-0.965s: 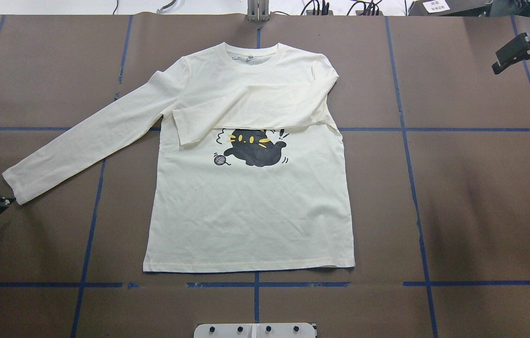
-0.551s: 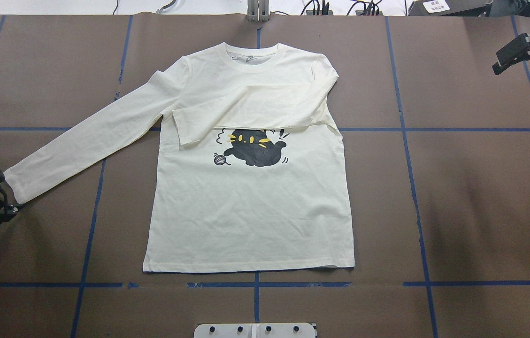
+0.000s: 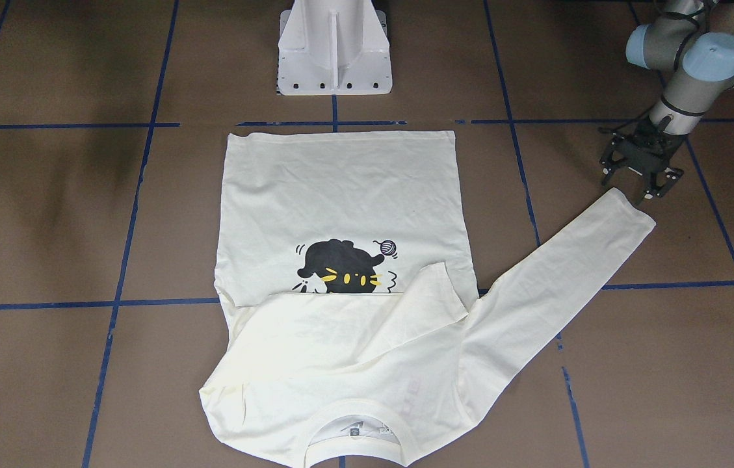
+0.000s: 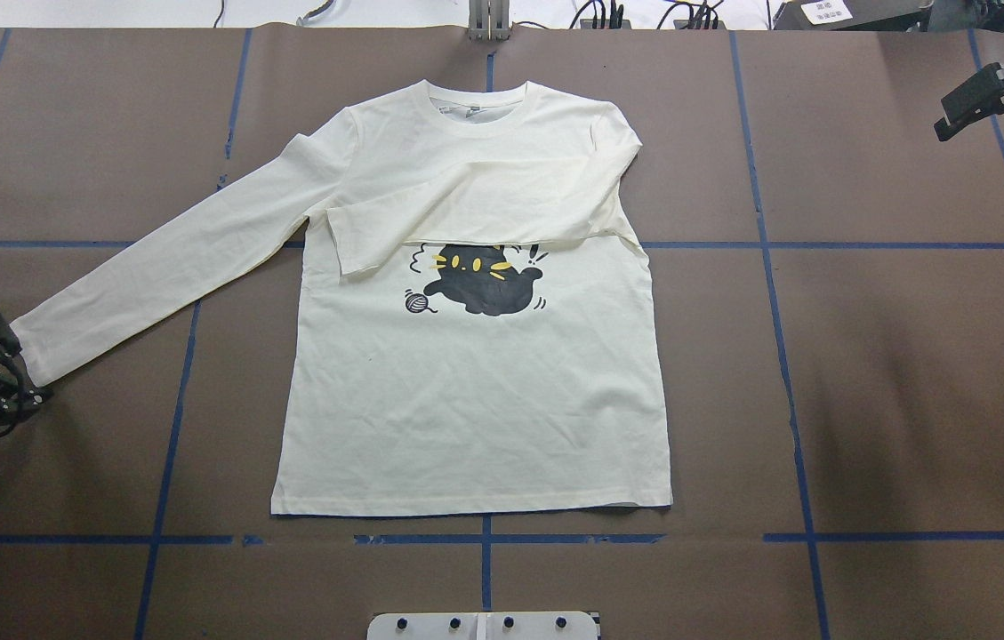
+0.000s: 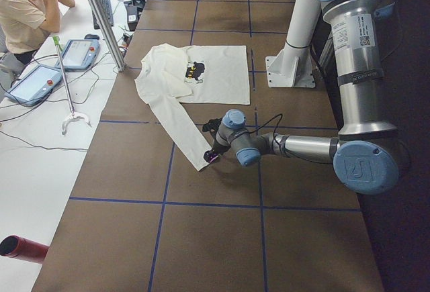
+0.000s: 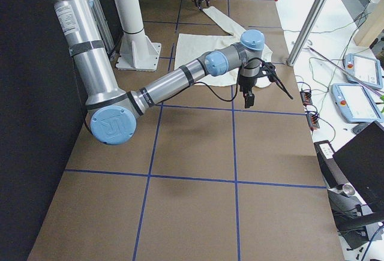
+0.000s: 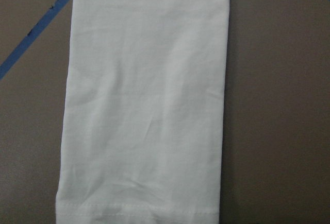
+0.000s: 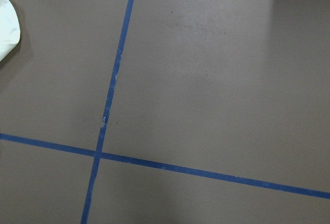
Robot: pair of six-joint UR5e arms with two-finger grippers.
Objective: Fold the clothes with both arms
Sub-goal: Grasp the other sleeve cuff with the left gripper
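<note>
Room for moving is generous around the left gripper [image 3: 641,183], since the brown table cover [image 4: 911,400], crossed by blue tape lines [image 4: 484,539], spreads on both sides of it and a long stretch of table lies behind it. Its fingers are spread wide and grip nothing. They stand right at the cuff [image 7: 139,211] of the outstretched sleeve [image 4: 164,267], with the hem square in front of the wrist camera, though I cannot tell whether a fingertip touches the cloth. From that cuff the sleeve slants away from the gripper to the cream T-shirt [image 4: 475,418], which lies flat and face up, its bottom hem toward the white pedestal base [image 3: 334,49]. The other sleeve is folded across the chest and covers the top of the black cat print [image 4: 484,283]. Far beyond the shirt, the right gripper [image 4: 973,105] hangs above the table, fingers apart and empty, well apart from the cloth. An operator [image 5: 27,3] sits at a side desk beyond the table's far long edge, with tablets [image 5: 77,54] beside him
</note>
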